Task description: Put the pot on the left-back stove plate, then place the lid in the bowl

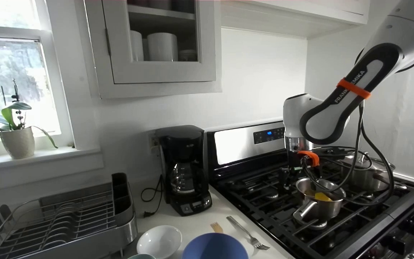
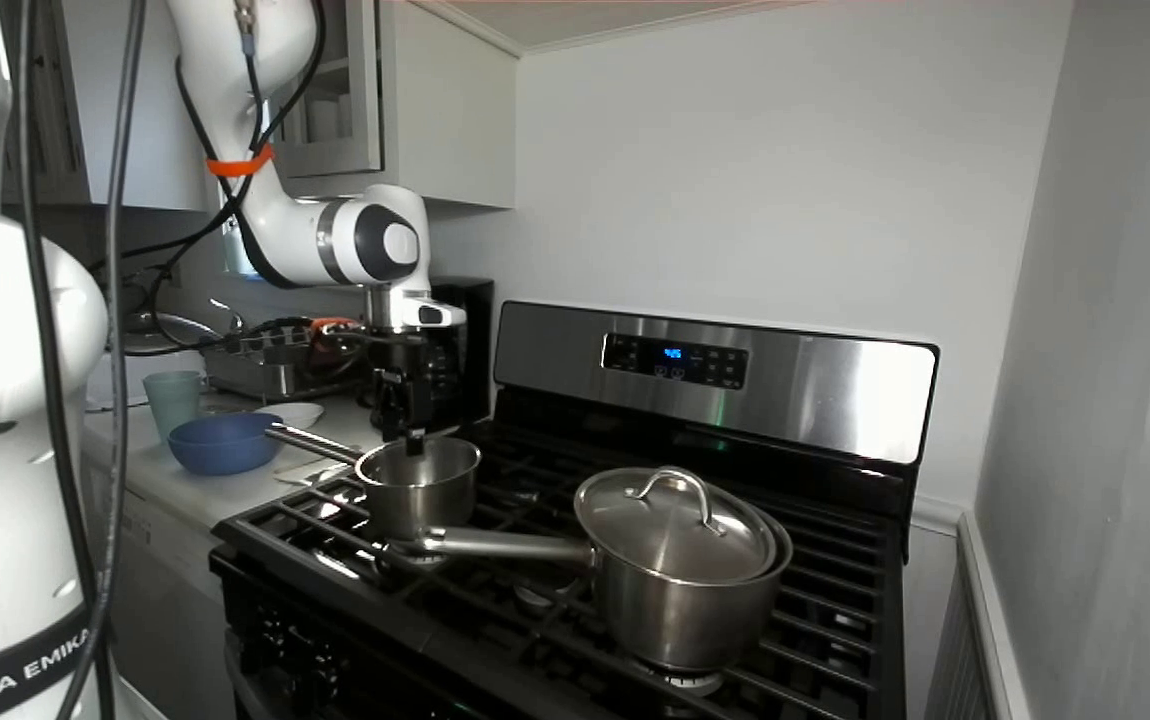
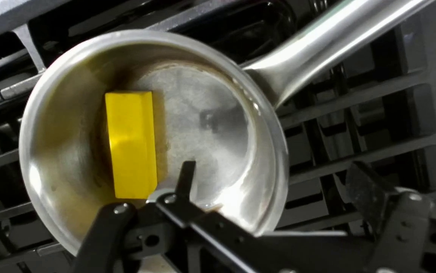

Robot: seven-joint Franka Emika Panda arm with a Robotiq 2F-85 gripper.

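Note:
The pot (image 1: 327, 208), a small shiny saucepan, sits upright on the front-left burner. It also shows in an exterior view (image 2: 425, 510) and the wrist view (image 3: 278, 151). A yellow block (image 3: 131, 144) lies inside it. My gripper (image 3: 273, 165) is open at the pot's rim, pointing down. One finger is over the pot's inside, the other outside the wall. In an exterior view the gripper (image 2: 411, 425) is at the pot's back edge. The left-back stove plate (image 1: 272, 195) is bare. The steel lid (image 2: 675, 530) lies on the larger pot. A blue bowl (image 1: 214, 247) stands on the counter.
The larger steel pot (image 2: 690, 620) stands front right, its handle (image 2: 505, 543) reaching toward the small pot. A white bowl (image 1: 160, 241), a fork (image 1: 246, 232), a coffee maker (image 1: 185, 169) and a dish rack (image 1: 73, 216) are on the counter. The range's back panel (image 2: 555, 350) rises behind.

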